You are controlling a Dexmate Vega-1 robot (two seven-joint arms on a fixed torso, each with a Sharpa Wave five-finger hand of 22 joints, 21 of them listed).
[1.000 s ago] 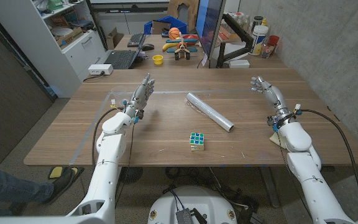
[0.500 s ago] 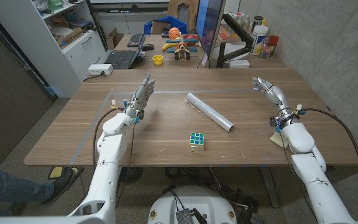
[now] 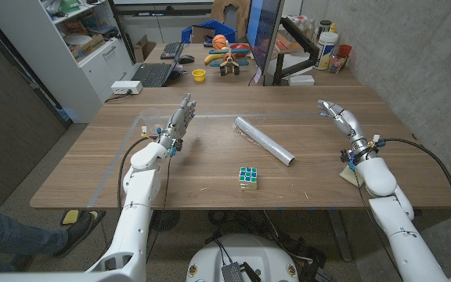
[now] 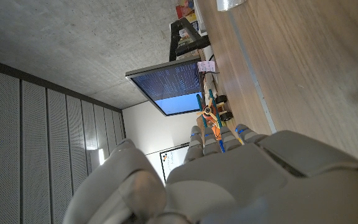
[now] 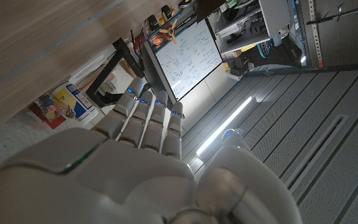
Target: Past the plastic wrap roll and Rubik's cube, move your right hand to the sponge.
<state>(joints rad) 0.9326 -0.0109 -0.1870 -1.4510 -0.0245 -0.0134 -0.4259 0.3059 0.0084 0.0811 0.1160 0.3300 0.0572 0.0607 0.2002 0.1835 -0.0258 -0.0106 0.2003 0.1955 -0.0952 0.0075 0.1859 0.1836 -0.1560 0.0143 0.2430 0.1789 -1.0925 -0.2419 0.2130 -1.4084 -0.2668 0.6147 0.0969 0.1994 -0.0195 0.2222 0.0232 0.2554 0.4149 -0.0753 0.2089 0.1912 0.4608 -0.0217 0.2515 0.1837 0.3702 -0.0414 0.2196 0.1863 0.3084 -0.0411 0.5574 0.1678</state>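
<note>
My right hand [image 3: 337, 114] has drifted slightly toward the table's near right side, nearer the sponge [image 3: 350, 175], fingers apart, holding nothing. Arm has eased back with it.

Both arms are clad in smooth white rounded shells. The left hand [image 3: 178, 121] and right hand [image 3: 337, 114] have grey segmented fingers with small blue marks. Black cables loop from each wrist along the forearm.
</note>
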